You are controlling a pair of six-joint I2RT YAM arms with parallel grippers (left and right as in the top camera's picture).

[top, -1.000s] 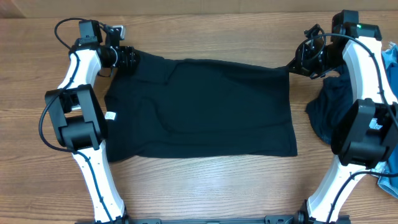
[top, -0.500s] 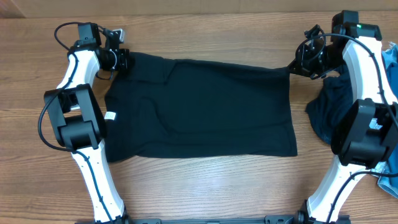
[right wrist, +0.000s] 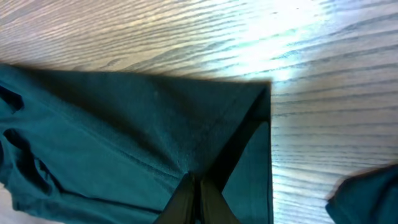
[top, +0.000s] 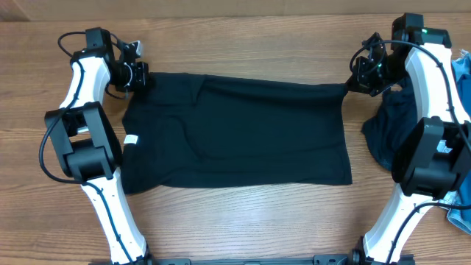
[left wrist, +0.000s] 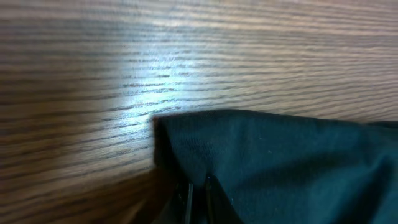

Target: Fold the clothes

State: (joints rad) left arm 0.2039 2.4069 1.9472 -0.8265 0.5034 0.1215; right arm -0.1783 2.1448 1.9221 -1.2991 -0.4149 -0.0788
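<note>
Overhead view: a near-black navy T-shirt [top: 235, 129] is laid out flat on the wooden tabletop [top: 235, 221], roughly rectangular, long axis running left to right. A small white tag [top: 132, 139] is seen at its left edge. Slight wrinkles are noted across the left half.

Left tool [top: 140, 73]: positioned at the far left corner of the T-shirt. In the left wrist view the jaws are drawn tight together with the cloth corner pinched between them; the fabric is raised off the wood in a small fold just past the tips.

Right tool [top: 358, 79]: positioned at the far right corner of the T-shirt. In the right wrist view the fingers [right wrist: 214, 208] are closed nearly to touching, with the hemmed corner gripped between them; the far edge is pulled into a taut straight line between the two tools.

A rumpled dark blue garment [top: 386, 129] lies on the tabletop to the right of the T-shirt, partly hidden under the right arm. Pale blue denim [top: 462, 70] is seen at the right margin, beyond the dark blue garment.
</note>
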